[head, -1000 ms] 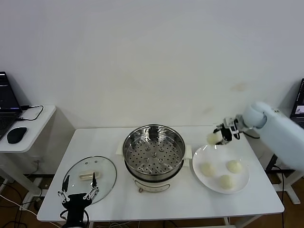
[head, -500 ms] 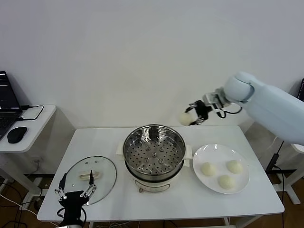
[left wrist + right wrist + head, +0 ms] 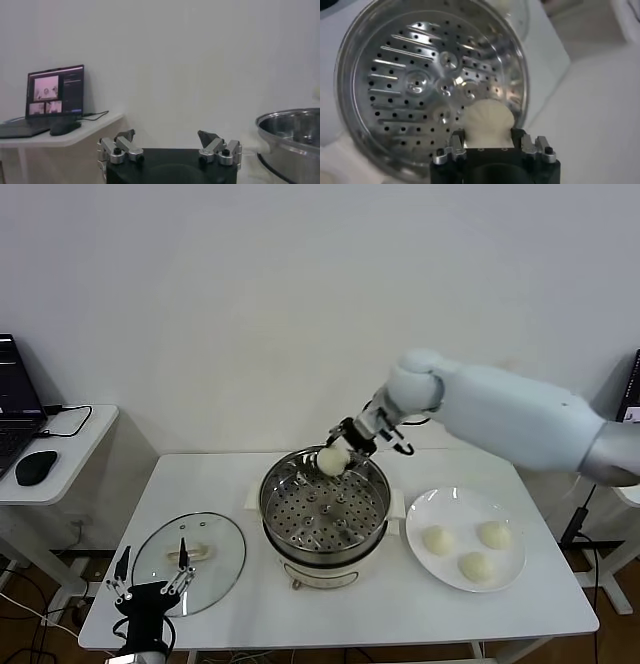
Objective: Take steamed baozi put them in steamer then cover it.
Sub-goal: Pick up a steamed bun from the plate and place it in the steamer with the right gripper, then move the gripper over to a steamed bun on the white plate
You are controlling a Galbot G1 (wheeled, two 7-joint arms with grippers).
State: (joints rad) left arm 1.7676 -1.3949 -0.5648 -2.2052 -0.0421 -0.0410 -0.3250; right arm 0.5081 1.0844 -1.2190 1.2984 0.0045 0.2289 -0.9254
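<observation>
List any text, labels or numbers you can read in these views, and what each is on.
None can be read.
Laptop screen on the side desk: windows with small lines of text, too small to read.
Steamer, cover, plate, baozi in the right hand, left hand: no visible markings.

Head view: high, looking down across the tabletop [image 3: 400,604]. Right wrist view: close above the steamer [image 3: 430,85] (also in head view [image 3: 325,504]). Left wrist view: low, level, sideways.

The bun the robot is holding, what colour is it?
Pale cream-white; the bun in the right gripper shows best in the right wrist view.
</observation>
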